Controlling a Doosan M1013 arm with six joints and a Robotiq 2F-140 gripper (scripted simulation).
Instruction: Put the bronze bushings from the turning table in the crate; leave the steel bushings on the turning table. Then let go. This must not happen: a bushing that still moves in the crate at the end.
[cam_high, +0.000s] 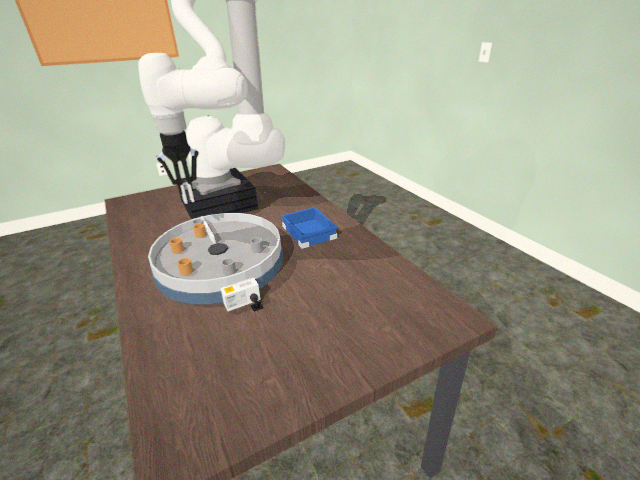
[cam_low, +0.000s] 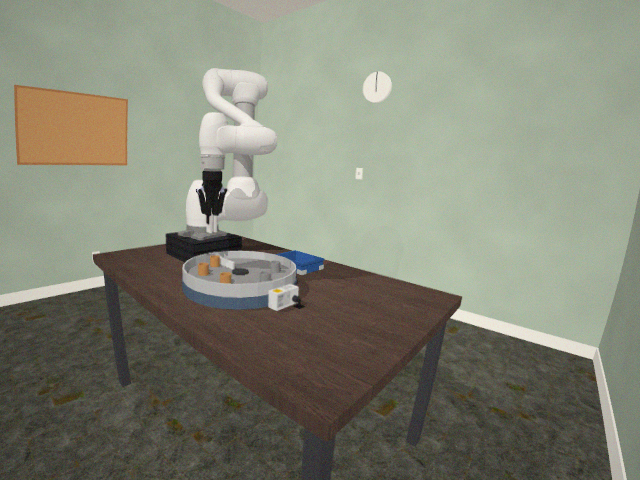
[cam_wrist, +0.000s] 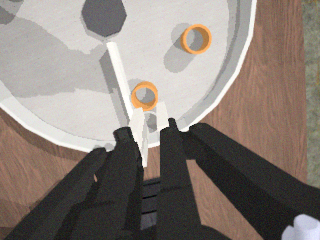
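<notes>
The turning table (cam_high: 206, 285) (cam_low: 227, 288) is a round tray with a pale rim. Bronze bushings stand upright on it: one (cam_high: 200, 230) (cam_low: 215, 261) (cam_wrist: 156, 96) near the white bar, another (cam_high: 176, 245) (cam_low: 203, 269) (cam_wrist: 209, 40) at the left, the third (cam_high: 185, 267) (cam_low: 225, 277) at the front left. Grey steel bushings (cam_high: 228, 267) (cam_high: 256, 245) stand at the front and right. Another steel one (cam_wrist: 151, 121) shows below my fingertips, by the rim. The blue crate (cam_high: 315, 238) (cam_low: 310, 265) looks empty. My gripper (cam_high: 187, 200) (cam_low: 211, 230) (cam_wrist: 152, 118) is nearly closed, empty, above the table's back edge.
A white bar (cam_high: 209, 230) (cam_low: 226, 263) (cam_wrist: 119, 70) runs from the rim toward the dark hub (cam_high: 217, 249) (cam_low: 240, 271) (cam_wrist: 104, 16). A white box (cam_high: 240, 295) (cam_low: 283, 297) with a black knob stands at the front rim. The black robot base (cam_high: 222, 199) (cam_low: 204, 245) is behind.
</notes>
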